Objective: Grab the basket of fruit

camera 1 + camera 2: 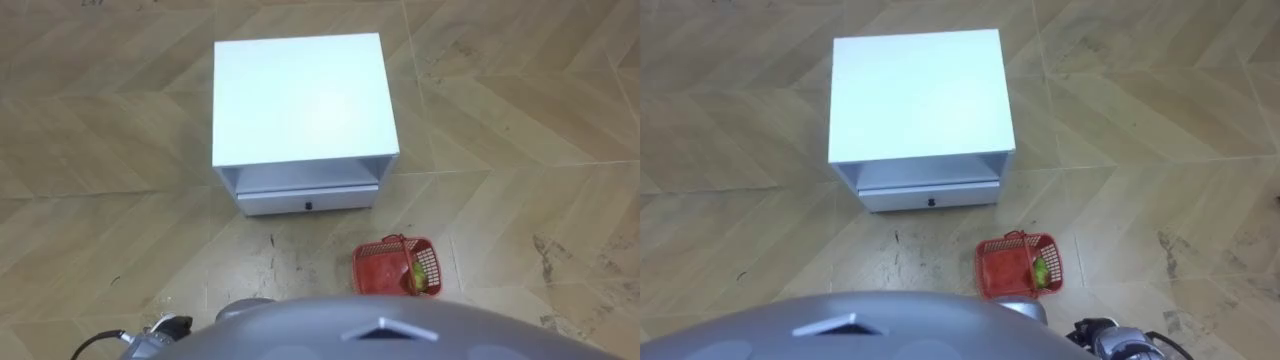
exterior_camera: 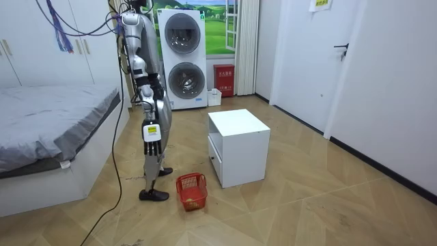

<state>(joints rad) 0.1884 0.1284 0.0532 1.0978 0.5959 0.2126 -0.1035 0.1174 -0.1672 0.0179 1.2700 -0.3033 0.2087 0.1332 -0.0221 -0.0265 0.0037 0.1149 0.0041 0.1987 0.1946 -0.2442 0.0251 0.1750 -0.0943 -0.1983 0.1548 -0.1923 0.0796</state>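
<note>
Fruit basket (image 1: 395,268), red and of open plastic mesh, sits on the herringbone wood floor (image 1: 520,120) just ahead of the robot and a little to its right, with its handle standing up and a green fruit (image 1: 412,272) lying inside against the right wall. It is near the front right corner of a white bedside cabinet (image 1: 300,100), apart from it and not touching; the cabinet has an open shelf under its top and a closed drawer (image 1: 308,200) below that. In the room view the robot stands upright between a bed (image 2: 48,116) and the cabinet, facing the cabinet, and the basket rests on the floor just beside its forward foot. The right hand (image 2: 151,133) hangs at the robot's side at about thigh height, the arm straight down along the body, so the basket lies well below it and slightly forward, with clear space between the two. Whether that hand's fingers are straight or curled cannot be told from these views. The left hand (image 1: 165,328) peeks out at the lower left edge of the left eye view, next to the robot's chest, on the far side of the body from the basket and well apart from it; its fingers cannot be made out either. A stacked washer and dryer (image 2: 182,58) stands against the far wall behind the robot.
</note>
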